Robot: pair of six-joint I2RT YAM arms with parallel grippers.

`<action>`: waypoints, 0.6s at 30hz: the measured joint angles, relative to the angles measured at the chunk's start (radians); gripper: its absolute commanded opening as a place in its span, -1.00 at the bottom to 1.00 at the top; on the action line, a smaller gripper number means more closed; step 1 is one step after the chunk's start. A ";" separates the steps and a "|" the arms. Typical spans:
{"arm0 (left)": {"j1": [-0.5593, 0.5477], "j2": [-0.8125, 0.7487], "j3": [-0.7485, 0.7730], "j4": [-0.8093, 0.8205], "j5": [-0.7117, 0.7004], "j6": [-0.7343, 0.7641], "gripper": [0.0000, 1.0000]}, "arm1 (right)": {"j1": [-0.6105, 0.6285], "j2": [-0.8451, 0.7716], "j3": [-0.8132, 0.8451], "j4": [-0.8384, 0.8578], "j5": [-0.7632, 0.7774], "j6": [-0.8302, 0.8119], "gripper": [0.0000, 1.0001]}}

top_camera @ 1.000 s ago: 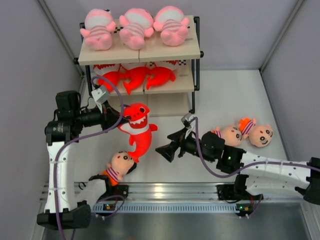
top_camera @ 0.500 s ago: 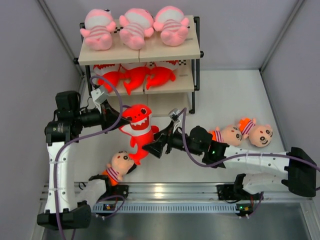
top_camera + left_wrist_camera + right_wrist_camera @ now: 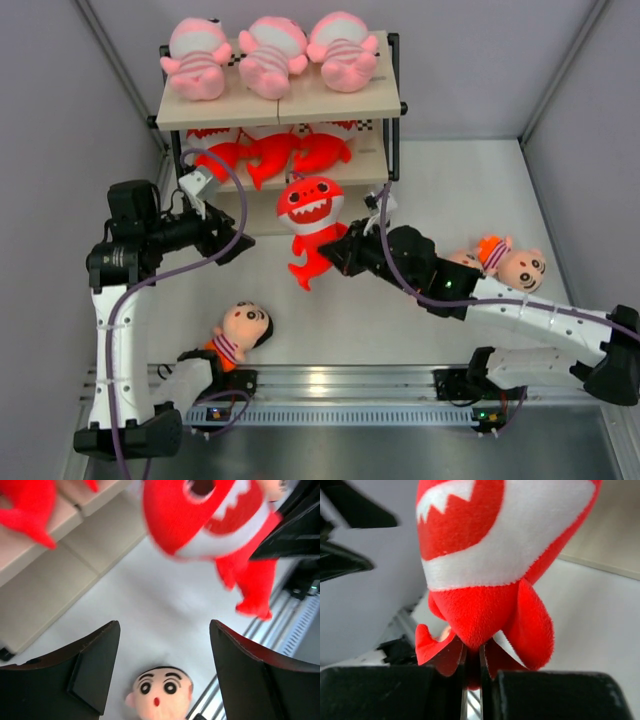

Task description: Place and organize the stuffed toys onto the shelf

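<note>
Top external: four sharks point(image 3: 312, 205), three babies point(image 3: 272, 55)

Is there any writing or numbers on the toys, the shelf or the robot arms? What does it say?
No words, numbers or brand names can be read anywhere.
The red shark has only white teeth, the pink babies only stripes, the boy doll only a drawn face.
The shelf has black-and-white checkered strips: a pattern, not letters.
</note>
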 measured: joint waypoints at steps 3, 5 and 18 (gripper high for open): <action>0.000 0.002 0.025 0.001 -0.147 -0.004 0.57 | -0.038 0.008 0.142 -0.234 0.160 -0.022 -1.00; 0.000 0.003 0.031 0.001 -0.208 -0.006 0.57 | -0.052 0.033 0.254 -0.380 0.278 -0.040 -1.00; 0.000 0.026 0.034 0.000 -0.310 -0.013 0.57 | -0.090 0.295 0.632 -0.774 0.715 -0.112 -1.00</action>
